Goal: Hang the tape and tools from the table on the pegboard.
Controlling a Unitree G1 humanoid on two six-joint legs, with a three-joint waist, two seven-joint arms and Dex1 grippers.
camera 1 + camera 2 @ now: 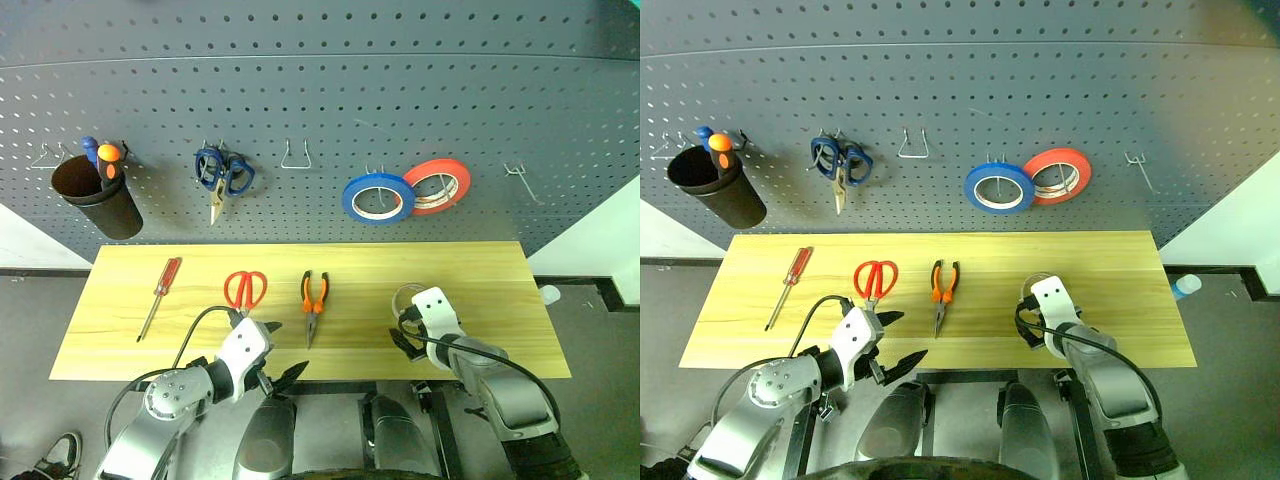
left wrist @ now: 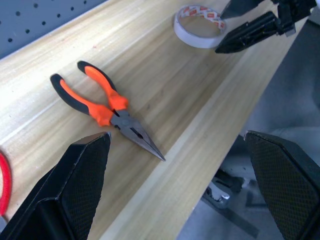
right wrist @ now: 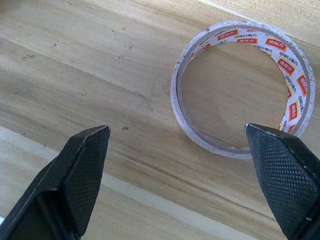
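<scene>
My right gripper [image 3: 177, 175] hangs wide open and empty just above the counter [image 1: 480, 265], the whitish tape roll [image 3: 245, 87] lying flat just ahead of its fingers. My left gripper [image 2: 182, 187] is spread equally wide, holding nothing, near the counter's front edge — the orange-handled pliers [image 1: 314, 300], red scissors [image 1: 245, 291] and red screwdriver [image 1: 160, 295] lie beyond it, below the pegboard [image 1: 320, 90].

tape [image 1: 406, 296]: far rim shows, the rest sits behind the right claw [image 1: 405, 337]
red-handled scissors [image 2: 3, 184]: cut off at the edge, probably a handle loop
</scene>
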